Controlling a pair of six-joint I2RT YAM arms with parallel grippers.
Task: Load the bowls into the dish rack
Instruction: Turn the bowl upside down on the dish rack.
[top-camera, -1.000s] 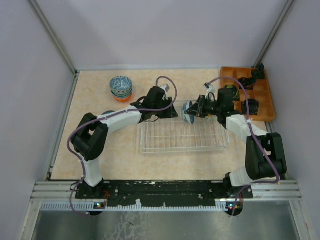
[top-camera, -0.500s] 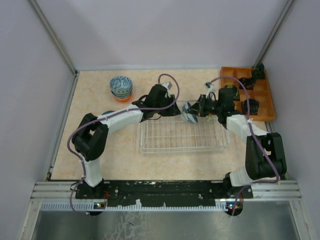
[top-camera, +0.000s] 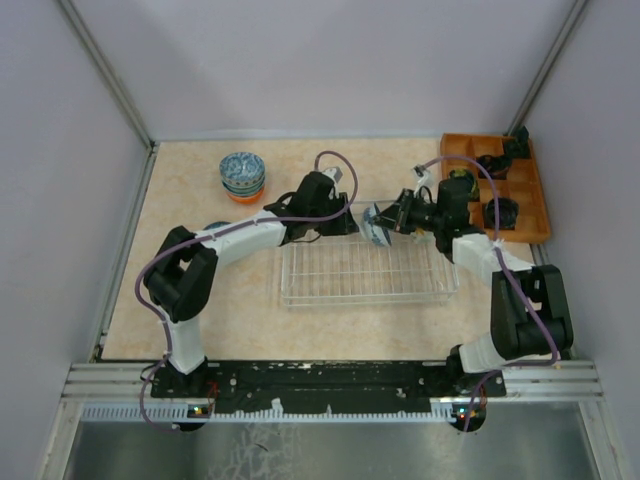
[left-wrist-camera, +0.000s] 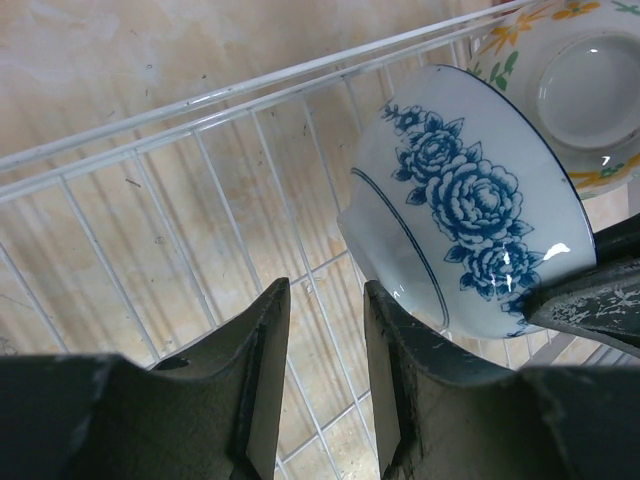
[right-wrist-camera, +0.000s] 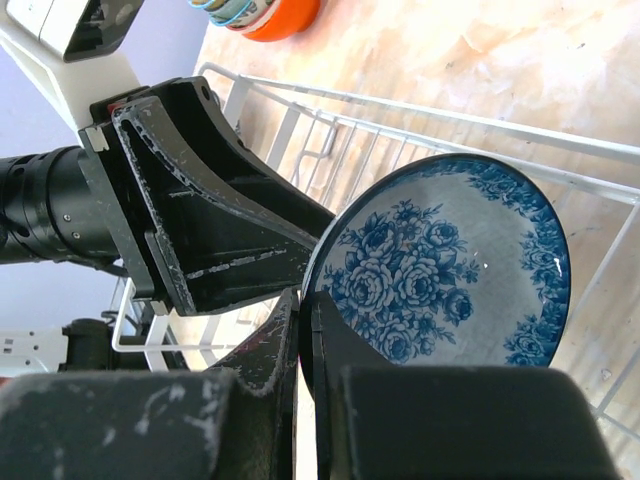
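My right gripper (top-camera: 392, 218) (right-wrist-camera: 305, 310) is shut on the rim of a white bowl with blue roses (top-camera: 377, 226) (right-wrist-camera: 440, 270) (left-wrist-camera: 470, 200). It holds the bowl on edge over the far side of the wire dish rack (top-camera: 365, 272) (left-wrist-camera: 150, 230) (right-wrist-camera: 450, 125). My left gripper (top-camera: 352, 220) (left-wrist-camera: 325, 300) hangs open right beside that bowl's outer wall, with only rack wire between its fingers. A floral bowl (left-wrist-camera: 590, 90) shows behind the held one. A stack of bowls (top-camera: 242, 176) (right-wrist-camera: 270, 12), orange at the bottom, stands at the far left.
An orange compartment tray (top-camera: 500, 185) with black items sits at the far right, close to my right arm. Grey walls close in the table at the back and on both sides.
My right gripper and its bowl have shifted slightly left and away, and the left gripper has edged closer to the bowl. The grip holds.
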